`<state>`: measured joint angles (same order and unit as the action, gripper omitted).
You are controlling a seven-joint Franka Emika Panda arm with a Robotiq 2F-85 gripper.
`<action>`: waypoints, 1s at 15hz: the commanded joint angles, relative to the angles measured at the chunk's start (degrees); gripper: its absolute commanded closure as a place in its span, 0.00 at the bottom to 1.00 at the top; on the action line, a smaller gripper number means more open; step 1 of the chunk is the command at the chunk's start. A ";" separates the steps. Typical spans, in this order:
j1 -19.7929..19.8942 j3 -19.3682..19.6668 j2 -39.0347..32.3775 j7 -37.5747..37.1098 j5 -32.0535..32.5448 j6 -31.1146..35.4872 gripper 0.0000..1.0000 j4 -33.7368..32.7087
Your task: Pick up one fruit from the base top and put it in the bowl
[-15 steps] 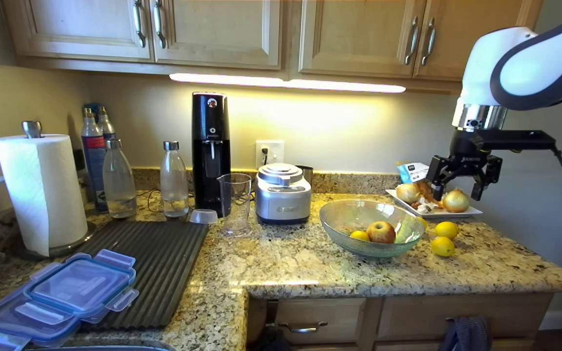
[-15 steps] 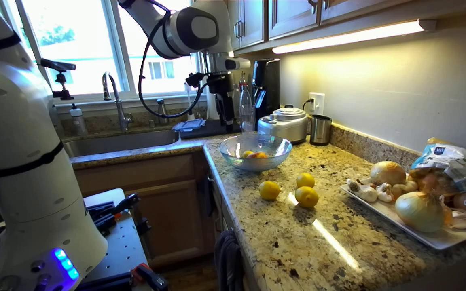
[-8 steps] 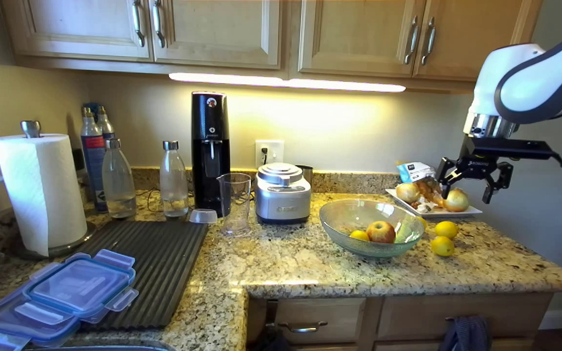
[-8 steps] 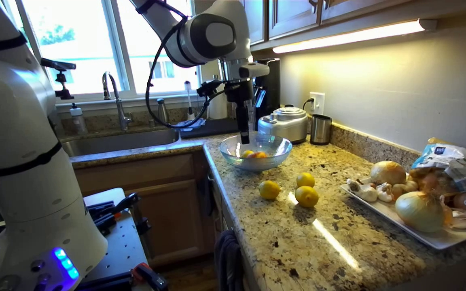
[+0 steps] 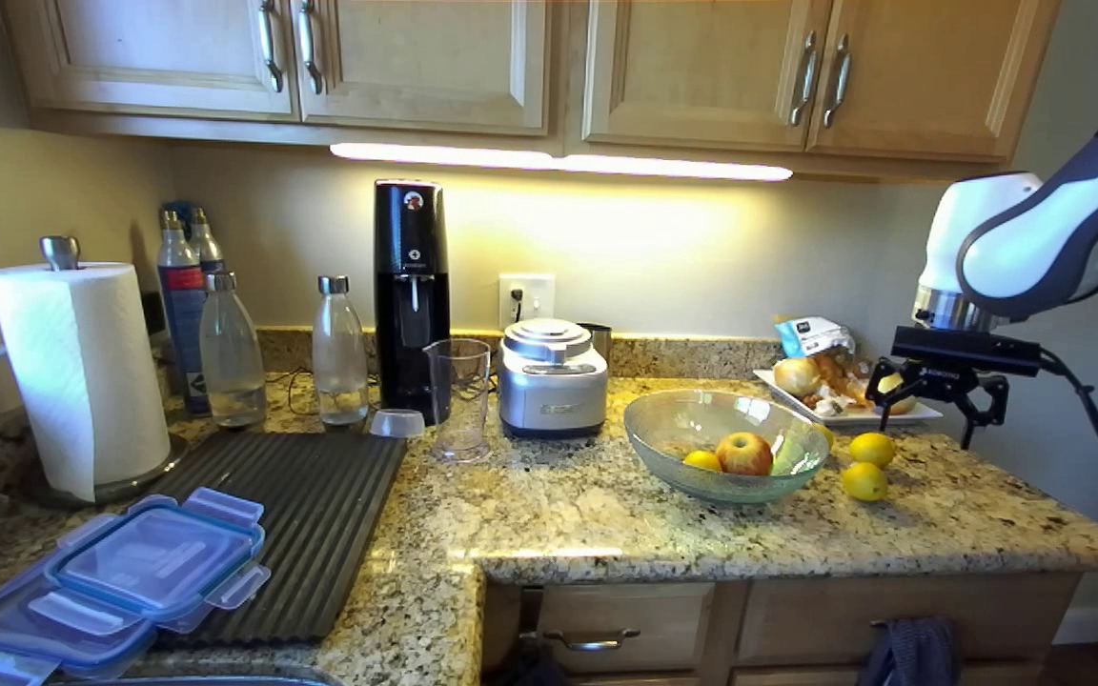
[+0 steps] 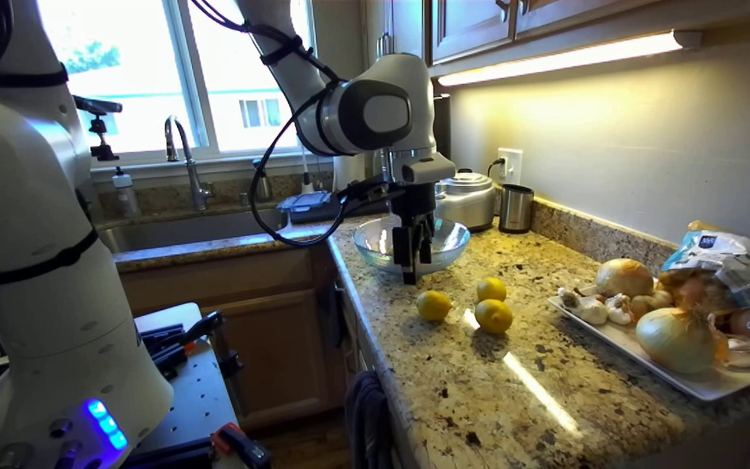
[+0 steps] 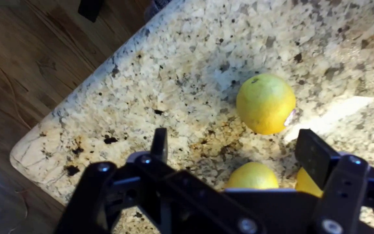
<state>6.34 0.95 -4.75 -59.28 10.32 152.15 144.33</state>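
Note:
Three yellow lemon-like fruits lie on the speckled granite countertop: a front fruit and a close pair. The wrist view shows one whole fruit and two partly hidden ones behind the gripper body. The clear glass bowl stands beside them, holding a yellow fruit and an orange-red fruit; it also shows in an exterior view, partly behind the gripper. My gripper is open and empty, above the counter near the fruits; its fingers are wide apart.
A white plate with onions and garlic and a blue-white bag lie along the wall side. The silver cooker pot stands behind the bowl. The counter's edge and corner show in the wrist view. Cabinets hang above.
The arm has lowered the gripper from well above the counter to a height still well above the fruits, moving right in both exterior views. The fingers stay open. The fruits and bowl have not moved.

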 commanded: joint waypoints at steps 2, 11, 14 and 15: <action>-3.59 3.52 -4.30 -6.50 1.85 1.24 0.00 -2.06; -4.42 3.77 -6.50 -1.95 -2.73 4.91 0.00 -2.65; -4.34 3.79 -9.43 0.01 -6.83 9.98 0.00 -3.29; -4.79 4.26 -10.41 -0.04 -7.43 10.73 0.00 -3.67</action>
<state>2.81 3.81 -12.36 -60.96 5.65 159.16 141.37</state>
